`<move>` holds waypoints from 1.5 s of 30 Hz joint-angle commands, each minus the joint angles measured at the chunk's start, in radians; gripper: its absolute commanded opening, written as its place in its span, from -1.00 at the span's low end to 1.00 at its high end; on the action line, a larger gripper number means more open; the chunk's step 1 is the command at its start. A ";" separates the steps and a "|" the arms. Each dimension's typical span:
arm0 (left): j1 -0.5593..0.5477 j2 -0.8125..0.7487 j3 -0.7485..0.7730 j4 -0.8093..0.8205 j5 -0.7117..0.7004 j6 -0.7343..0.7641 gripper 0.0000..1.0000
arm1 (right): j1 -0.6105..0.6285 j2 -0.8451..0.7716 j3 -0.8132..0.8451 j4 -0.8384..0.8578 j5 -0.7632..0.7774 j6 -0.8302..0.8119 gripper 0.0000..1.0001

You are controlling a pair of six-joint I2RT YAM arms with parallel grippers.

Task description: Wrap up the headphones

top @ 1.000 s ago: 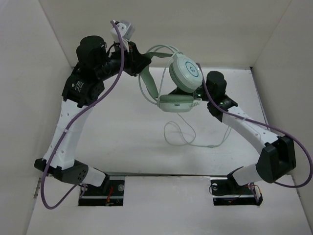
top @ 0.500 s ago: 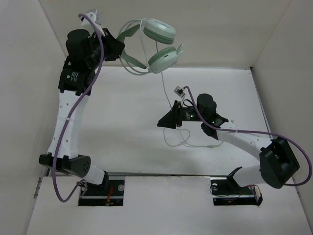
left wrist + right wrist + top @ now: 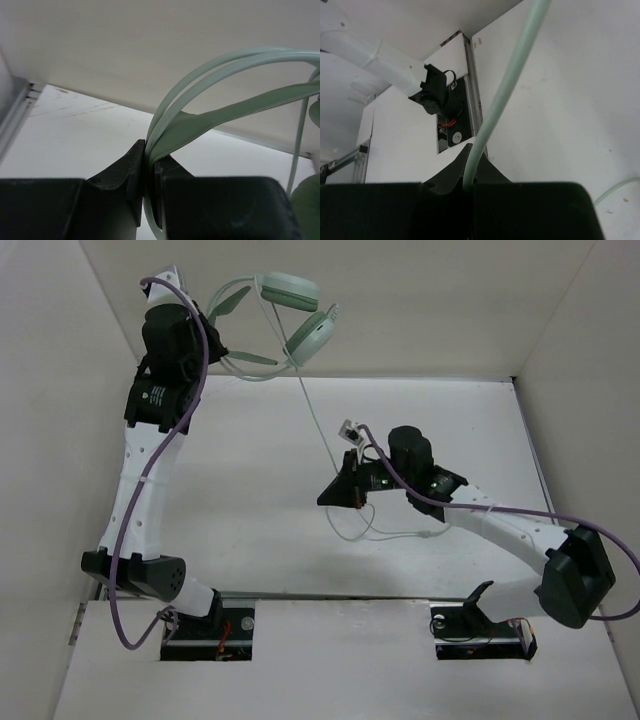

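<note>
**Desk:** How is the left end effector (image 3: 148,162) set?

**Me:** I see it pinched narrow on the headband (image 3: 210,117) of the headphones (image 3: 290,290). The thin mint bands curve up from between its fingers. The left arm (image 3: 140,470) stands tall from its base and reaches toward the far left corner. That puts the headphones high in the air by the back wall, well off the worktop (image 3: 250,470).

**Desk:** And the right side?

**Me:** The right end effector (image 3: 469,160) is clamped on the cable (image 3: 318,420), which rises straight out from between its fingers. The right arm (image 3: 500,525) lies low, bent at the elbow, and reaches leftward to about mid-worktop.

**Desk:** Give me a count.

**Me:** One pair of headphones with two ear cups (image 3: 310,335), close together, one above the other in the top view. One cable: it runs from the cups down to the right end effector, and beyond that the slack lies in a loose loop on the worktop. Two arms, and each is gripping something.
</note>
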 commanded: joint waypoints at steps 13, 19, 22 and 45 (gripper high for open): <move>-0.196 -0.074 -0.358 0.233 -0.315 0.425 -1.00 | 0.204 0.154 0.750 -0.788 0.873 -1.287 -1.00; -0.325 -0.080 -0.410 0.112 -0.227 0.542 -1.00 | 0.133 0.185 0.675 -0.376 1.204 -1.698 -1.00; -0.363 -0.081 -0.416 0.077 -0.177 0.597 -1.00 | 0.070 0.209 0.653 -0.213 1.242 -1.836 -0.98; -0.385 -0.152 -0.225 -0.029 0.258 0.403 -1.00 | -0.278 0.231 0.697 -0.527 0.444 -0.866 -0.58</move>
